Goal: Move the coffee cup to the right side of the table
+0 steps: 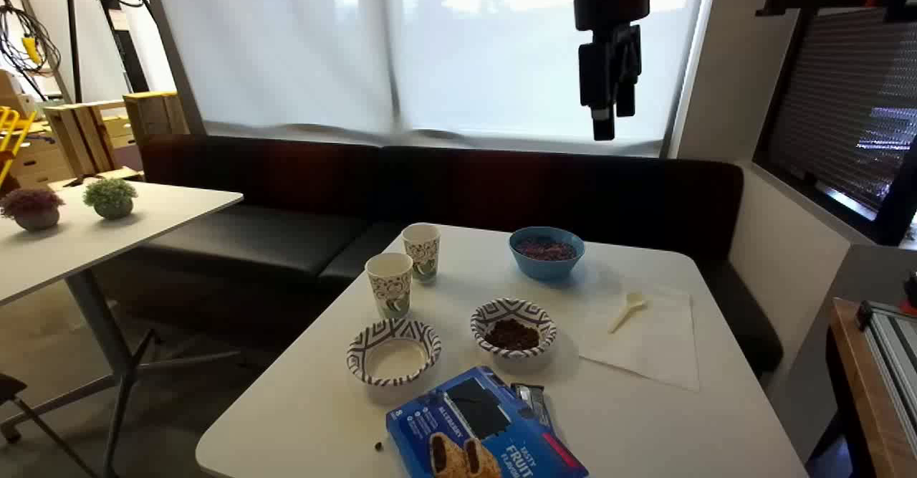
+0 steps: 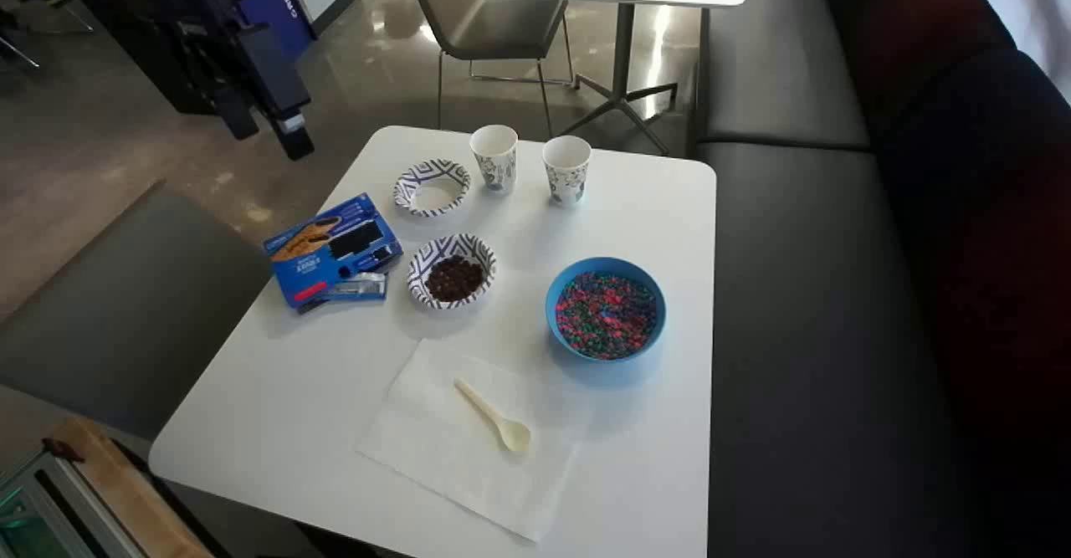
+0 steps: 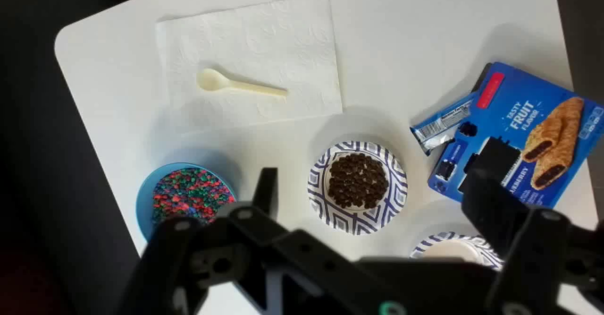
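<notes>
Cups (image 2: pixel 566 175) stand close together near one tabletop (image 2: pixel 644 474) edge, so the tool (image 3: pixel 373 188), spread wide and empty, could topple one while straddling the other.

A blue box (image 3: pixel 514 135) is displaying "TASTY FRUIT FLAVOR" and "BLUEBERRY" while a wrapper (image 3: pixel 443 123) just beside it is bearing a barcode and print too small to read; well beyond the box, a blue panel (image 2: pixel 279 4) is showing "RECYCLA," partly legible.
</notes>
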Controlling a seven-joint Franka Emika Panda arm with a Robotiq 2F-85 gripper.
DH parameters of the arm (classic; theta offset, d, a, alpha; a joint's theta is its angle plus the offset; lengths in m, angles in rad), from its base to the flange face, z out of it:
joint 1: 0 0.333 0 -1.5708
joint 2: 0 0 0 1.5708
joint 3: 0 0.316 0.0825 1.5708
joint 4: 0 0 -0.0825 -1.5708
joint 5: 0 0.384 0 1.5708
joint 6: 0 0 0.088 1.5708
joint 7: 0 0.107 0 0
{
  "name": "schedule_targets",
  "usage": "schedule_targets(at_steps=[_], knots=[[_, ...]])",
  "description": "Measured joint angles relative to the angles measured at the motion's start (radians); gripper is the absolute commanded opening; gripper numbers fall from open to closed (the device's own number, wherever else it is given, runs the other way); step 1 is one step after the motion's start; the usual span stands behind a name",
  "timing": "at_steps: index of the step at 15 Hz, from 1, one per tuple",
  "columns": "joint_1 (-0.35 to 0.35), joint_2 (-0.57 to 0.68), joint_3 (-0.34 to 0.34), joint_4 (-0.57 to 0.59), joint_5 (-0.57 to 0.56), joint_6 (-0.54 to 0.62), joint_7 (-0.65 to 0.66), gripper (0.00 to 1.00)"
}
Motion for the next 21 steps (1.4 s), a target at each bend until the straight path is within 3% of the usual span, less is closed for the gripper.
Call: schedule_targets(at_steps=[9, 13, 21], knots=[[0.002, 0.002, -0.004, 0.003, 0.0, 0.0, 0.004, 1.0], [-0.006, 0.095, -0.028, 0.093, 0.0, 0.021, 0.097, 1.0], [0.017, 0.533, -0.097, 0.338, -0.008, 0.473, 0.386, 1.0]])
